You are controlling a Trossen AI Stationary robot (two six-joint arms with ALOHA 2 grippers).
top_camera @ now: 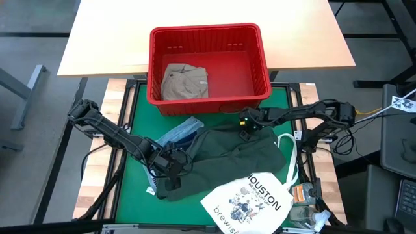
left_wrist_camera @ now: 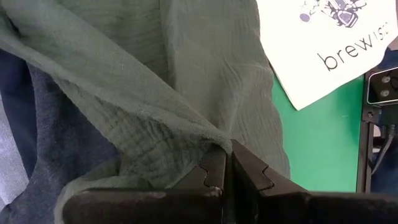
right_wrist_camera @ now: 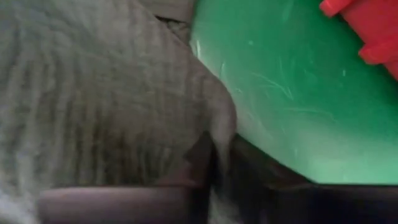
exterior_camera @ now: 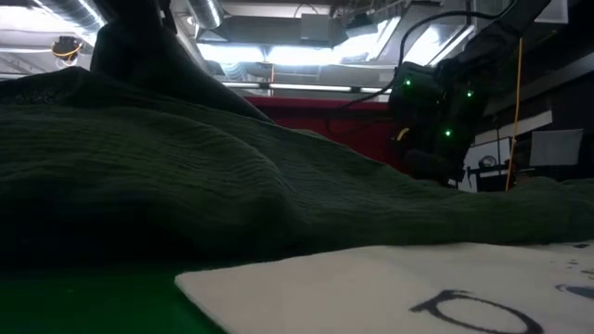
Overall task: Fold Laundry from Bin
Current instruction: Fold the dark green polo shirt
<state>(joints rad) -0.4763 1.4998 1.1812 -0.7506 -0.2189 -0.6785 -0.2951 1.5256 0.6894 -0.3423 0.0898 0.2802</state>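
Note:
A dark green garment lies crumpled on the green mat, partly over a light blue denim piece and navy cloth. My left gripper is shut on the garment's near left part. My right gripper is shut on its far right corner, close to the red bin. A khaki garment lies in the bin's left half. The white tote bag rests on the green garment's near edge. My left gripper pinches a raised fold of the green garment between its two fingers, coming steeply from above. The cloth runs away from the fingers in a ridge; the rest of it lies on the mat and on the navy cloth. My right gripper pinches the garment's edge at its far right corner between its two fingers, slanting down from above. The corner sits low on the mat, and the cloth beside it lies slack.
The bin stands at the mat's far edge, just beyond my right gripper. The tote bag covers the near right of the mat. Small items lie at the table's near right corner. Bare mat shows between the tote and the green garment.

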